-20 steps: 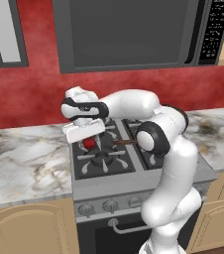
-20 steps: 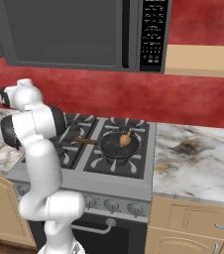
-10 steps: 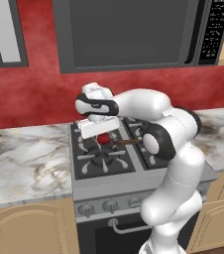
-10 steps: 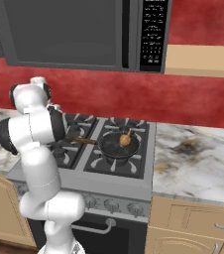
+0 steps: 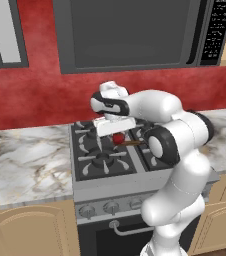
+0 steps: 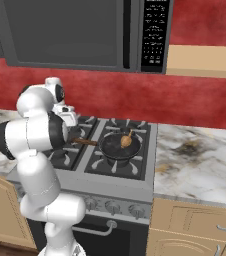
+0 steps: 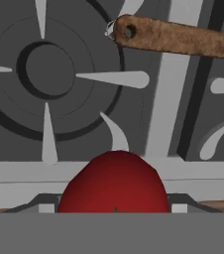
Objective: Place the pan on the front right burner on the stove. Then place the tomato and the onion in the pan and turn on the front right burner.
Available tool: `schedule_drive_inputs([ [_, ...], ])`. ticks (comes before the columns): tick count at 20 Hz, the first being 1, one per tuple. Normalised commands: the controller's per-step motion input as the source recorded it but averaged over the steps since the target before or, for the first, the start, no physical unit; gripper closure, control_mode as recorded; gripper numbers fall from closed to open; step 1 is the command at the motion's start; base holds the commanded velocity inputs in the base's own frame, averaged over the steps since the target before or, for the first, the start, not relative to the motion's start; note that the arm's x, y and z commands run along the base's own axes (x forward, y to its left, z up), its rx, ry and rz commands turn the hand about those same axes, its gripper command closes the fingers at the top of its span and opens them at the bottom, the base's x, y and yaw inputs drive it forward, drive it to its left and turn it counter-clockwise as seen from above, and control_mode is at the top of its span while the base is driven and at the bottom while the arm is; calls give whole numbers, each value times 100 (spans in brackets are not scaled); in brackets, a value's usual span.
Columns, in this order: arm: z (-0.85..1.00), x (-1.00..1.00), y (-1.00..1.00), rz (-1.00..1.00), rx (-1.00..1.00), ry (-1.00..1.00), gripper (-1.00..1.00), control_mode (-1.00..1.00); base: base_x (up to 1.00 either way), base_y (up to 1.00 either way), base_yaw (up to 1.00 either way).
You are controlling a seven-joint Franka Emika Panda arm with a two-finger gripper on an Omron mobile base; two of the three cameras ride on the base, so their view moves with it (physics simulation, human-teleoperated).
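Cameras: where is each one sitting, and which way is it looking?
Left base view: behind the arm on its left, looking forward and down at the stove; the white arm rises lower right, its gripper shut on the tomato.
Right base view: behind on its right, looking at the pan with the onion; arm lower left.
Hand view: on the hand, looking down at a burner; tomato between the fingertips.
Both base views share the stove and pan handle.
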Motion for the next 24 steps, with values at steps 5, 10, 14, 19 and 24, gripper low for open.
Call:
schedule_drive_inputs([
  [5, 12, 0, -52, -6, 0, 0, 100, -100, 0, 0, 0],
  [10, 2, 0, -48, -6, 0, 0, 100, -100, 0, 0, 0],
  [14, 0, 0, -47, -5, 0, 0, 100, -100, 0, 0, 0],
  [19, 0, 3, -46, -5, 0, 0, 100, -100, 0, 0, 0],
  [24, 0, 5, -44, -4, 0, 0, 100, -100, 0, 0, 0],
])
